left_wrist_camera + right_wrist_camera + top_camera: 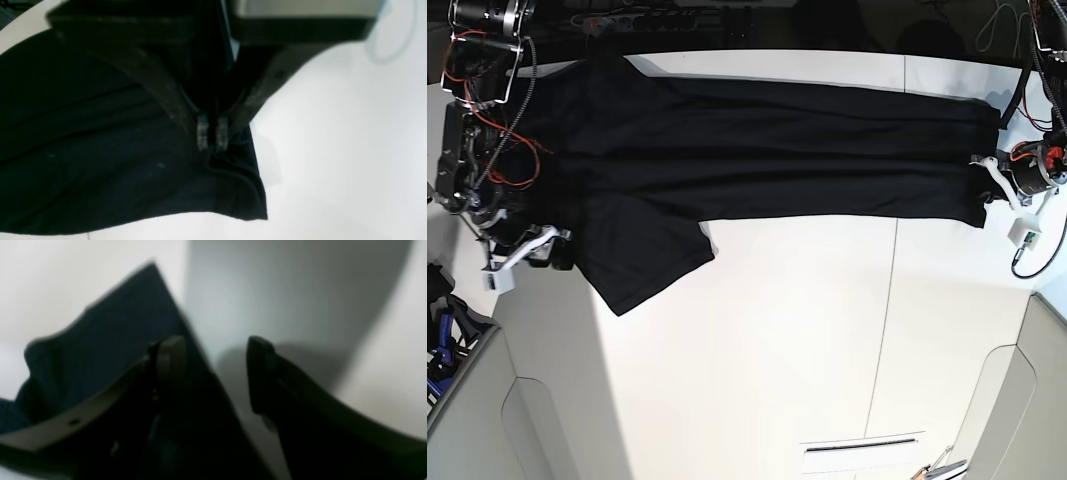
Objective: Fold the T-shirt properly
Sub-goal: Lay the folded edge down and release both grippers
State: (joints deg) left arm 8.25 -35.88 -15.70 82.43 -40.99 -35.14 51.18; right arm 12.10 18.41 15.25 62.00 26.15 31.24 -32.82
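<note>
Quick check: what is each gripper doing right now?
Left gripper: shut on the T-shirt hem.
Right gripper: open, holding nothing.

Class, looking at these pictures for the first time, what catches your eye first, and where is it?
A long black T-shirt stretches across the far side of the white table, one sleeve flopping toward the near side. The left gripper pinches its hem, jaws shut; the right gripper stands open beside the cloth.

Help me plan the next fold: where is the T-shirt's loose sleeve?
In the base view the sleeve of the T-shirt lies flat on the white table, jutting toward the lower left, beside the open right hand.
</note>
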